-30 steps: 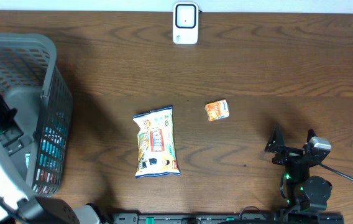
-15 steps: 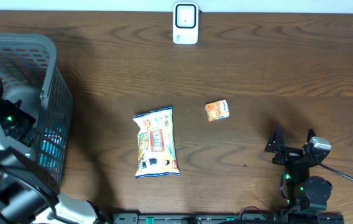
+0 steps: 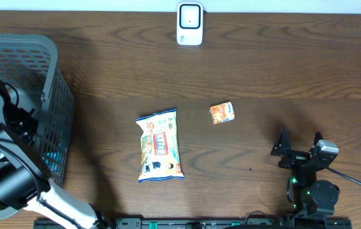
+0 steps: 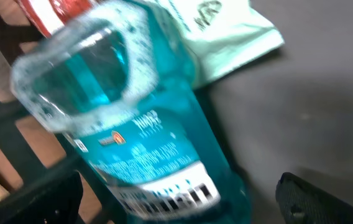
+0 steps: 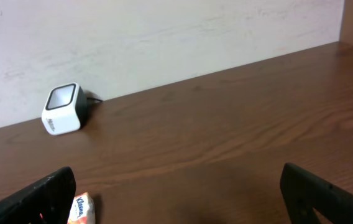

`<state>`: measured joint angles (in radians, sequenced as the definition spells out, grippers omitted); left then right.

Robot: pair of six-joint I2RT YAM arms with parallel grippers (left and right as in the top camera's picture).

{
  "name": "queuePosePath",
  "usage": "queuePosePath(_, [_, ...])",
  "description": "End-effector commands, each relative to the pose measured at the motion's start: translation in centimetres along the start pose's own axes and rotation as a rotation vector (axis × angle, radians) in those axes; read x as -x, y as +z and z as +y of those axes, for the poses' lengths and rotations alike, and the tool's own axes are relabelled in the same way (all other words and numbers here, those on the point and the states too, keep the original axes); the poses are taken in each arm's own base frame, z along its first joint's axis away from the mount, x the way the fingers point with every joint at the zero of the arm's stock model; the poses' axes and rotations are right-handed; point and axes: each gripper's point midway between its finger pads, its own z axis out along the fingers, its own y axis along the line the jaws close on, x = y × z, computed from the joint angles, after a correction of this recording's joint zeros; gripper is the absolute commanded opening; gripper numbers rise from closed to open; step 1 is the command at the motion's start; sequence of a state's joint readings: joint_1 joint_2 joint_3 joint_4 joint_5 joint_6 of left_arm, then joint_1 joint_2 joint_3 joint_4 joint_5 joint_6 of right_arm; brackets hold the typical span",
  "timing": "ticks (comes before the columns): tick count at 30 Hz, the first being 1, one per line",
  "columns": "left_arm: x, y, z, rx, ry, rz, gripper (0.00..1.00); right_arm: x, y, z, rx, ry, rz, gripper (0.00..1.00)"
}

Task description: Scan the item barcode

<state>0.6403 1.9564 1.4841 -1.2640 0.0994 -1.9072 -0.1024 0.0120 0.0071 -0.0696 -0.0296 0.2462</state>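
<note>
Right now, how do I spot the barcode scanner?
Follow the far edge of the brown wooden table, by the pale wall. The small white boxy scanner with a dark square window stands there alone; the printed snack bag and small orange packet lie flat mid-table.

The blue bottle [image 4: 145,143] is blurred, cut off by the lower edge

Left tool [image 4: 183,202], right tool [image 5: 179,199], jaws spread wide

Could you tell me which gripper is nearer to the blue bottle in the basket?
Left. The left gripper hangs inside the basket, directly over the blue bottle. The right gripper sits far across the table, near its front right edge.
</note>
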Motion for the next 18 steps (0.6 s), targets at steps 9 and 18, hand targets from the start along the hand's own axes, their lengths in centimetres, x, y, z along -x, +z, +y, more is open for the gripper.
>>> queuePosePath(9, [1.1, 4.6, 1.4, 0.059, 0.029, -0.039, 1.0, -0.1, 0.0, 0.1, 0.005, 0.011, 0.0, 0.99])
queuePosePath(18, [2.0, 5.2, -1.1, -0.049, 0.175, -0.098, 0.84, -0.1, 0.0, 0.1, 0.005, 0.011, 0.0, 0.99])
